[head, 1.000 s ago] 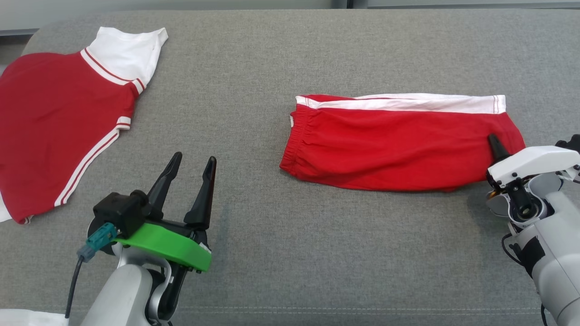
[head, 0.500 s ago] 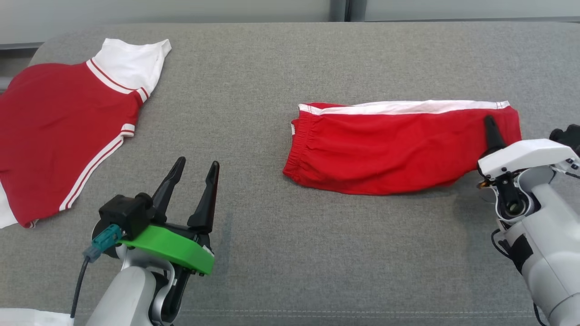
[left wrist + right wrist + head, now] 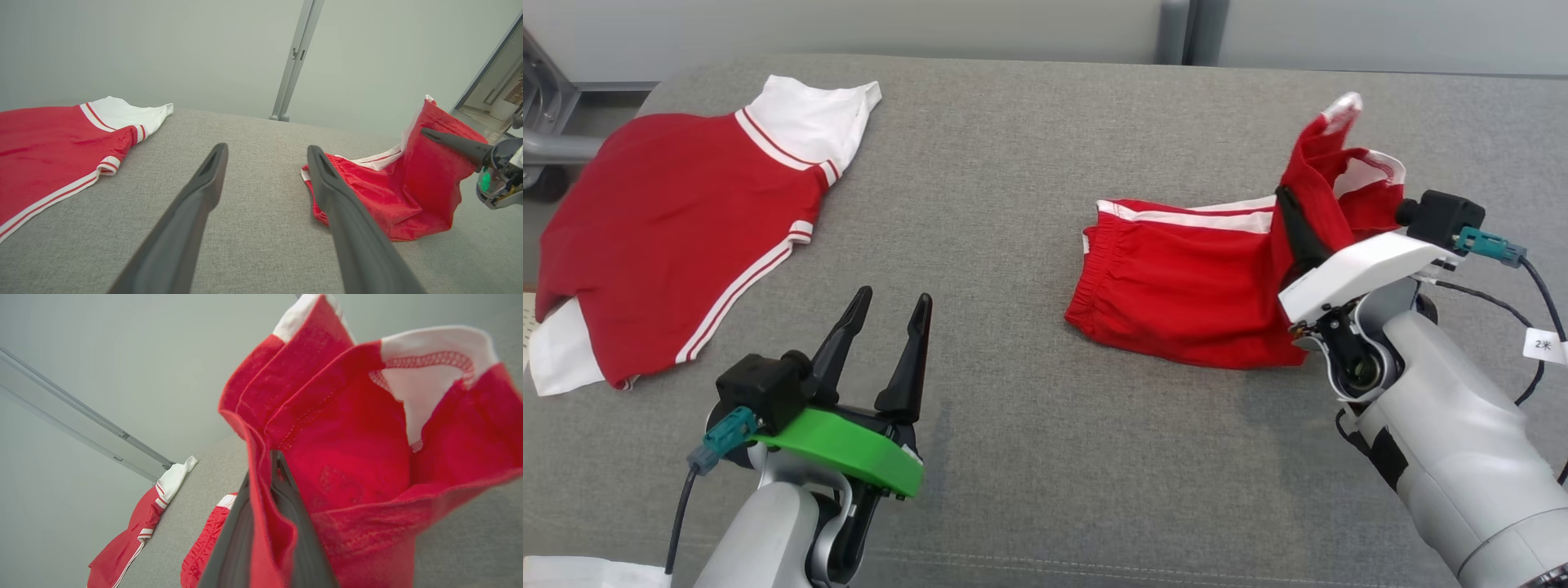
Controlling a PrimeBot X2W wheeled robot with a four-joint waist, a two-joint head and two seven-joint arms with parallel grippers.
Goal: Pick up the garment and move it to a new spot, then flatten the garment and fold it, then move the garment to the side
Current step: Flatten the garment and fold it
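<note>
The garment is a pair of red shorts (image 3: 1176, 286) with a white side stripe, lying on the grey padded surface (image 3: 1013, 457) right of centre. My right gripper (image 3: 1285, 196) is shut on the shorts' right end and holds it raised and bunched, while the waistband end stays on the surface. The right wrist view shows the fabric (image 3: 347, 457) pinched between the closed right gripper (image 3: 273, 454). My left gripper (image 3: 894, 296) stands open with nothing in it at the lower left, well apart from the shorts (image 3: 367, 196). The left wrist view shows the left gripper (image 3: 266, 148) wide apart.
A red shirt with white sleeves and trim (image 3: 678, 220) lies flat at the far left. A metal frame (image 3: 547, 122) stands beyond the surface's left corner. A white cloth (image 3: 572, 572) peeks in at the bottom left. A cable with a tag (image 3: 1543, 343) hangs by my right arm.
My right gripper has lifted the shorts' right end off the surface and carried it leftward. The head camera has shifted too. The left gripper has stayed open.
</note>
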